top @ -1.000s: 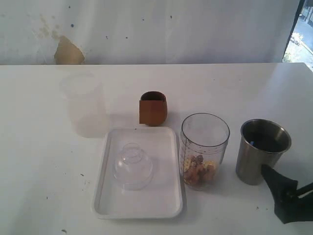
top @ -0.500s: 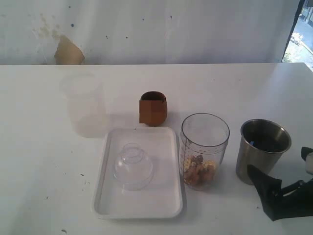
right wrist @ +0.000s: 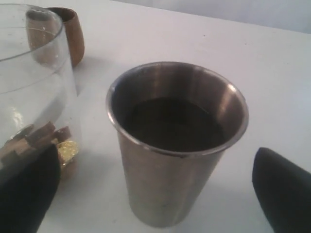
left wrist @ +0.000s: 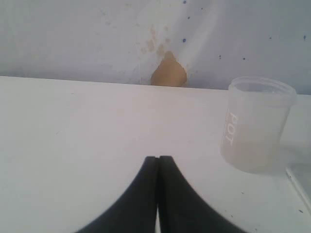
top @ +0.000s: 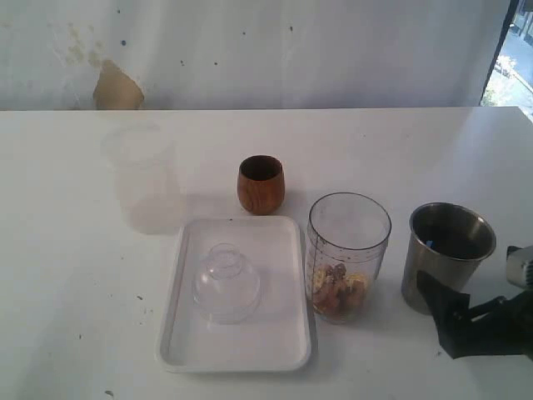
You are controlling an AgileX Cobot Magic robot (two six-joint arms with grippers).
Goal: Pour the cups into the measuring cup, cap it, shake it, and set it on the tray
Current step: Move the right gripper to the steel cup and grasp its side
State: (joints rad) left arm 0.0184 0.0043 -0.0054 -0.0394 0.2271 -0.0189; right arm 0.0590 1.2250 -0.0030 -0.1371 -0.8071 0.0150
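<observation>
Gaping wide, the right claw faces the steel tumbler. It looks rigid, smooth, probably slippery; best gripped mid-wall.

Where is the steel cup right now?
Exterior view: the steel cup stands at the right, next to the measuring cup, facing the open right gripper.

The right gripper moves in from the lower right corner of the exterior view toward the steel tumbler and now sits higher and further left. Its dark leading tip crosses the front of the tumbler's base, where a second ago it only met the lower right edge (the wrist view shows the fingers spread wide on either side, not touching). A pale part of the arm now shows at the right edge.
</observation>
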